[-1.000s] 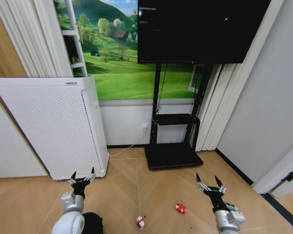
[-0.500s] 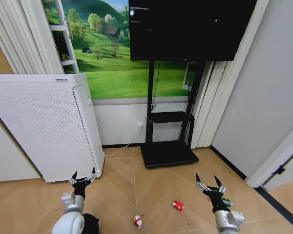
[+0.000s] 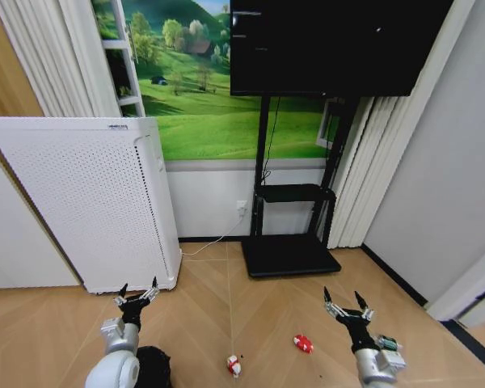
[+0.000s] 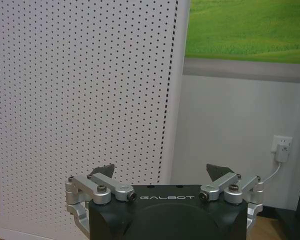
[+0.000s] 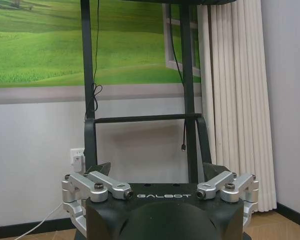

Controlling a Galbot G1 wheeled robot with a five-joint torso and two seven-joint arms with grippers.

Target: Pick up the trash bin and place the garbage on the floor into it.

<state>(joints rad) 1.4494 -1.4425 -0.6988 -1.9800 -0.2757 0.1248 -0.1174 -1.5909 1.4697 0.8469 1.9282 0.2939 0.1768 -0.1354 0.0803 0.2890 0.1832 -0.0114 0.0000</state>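
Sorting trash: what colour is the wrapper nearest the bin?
Red and white wrapper, head view.

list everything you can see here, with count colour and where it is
trash bin: 1, black, on the floor beside the left arm
garbage: red-and-white wrapper mid-floor; red wrapper to its right; green-capped bottle by the right arm
box appliance: 1, white perforated, at the left wall
TV: 1, black, on a black stand
mural: 1, green landscape, back wall
left gripper: open, held low
right gripper: open, held low
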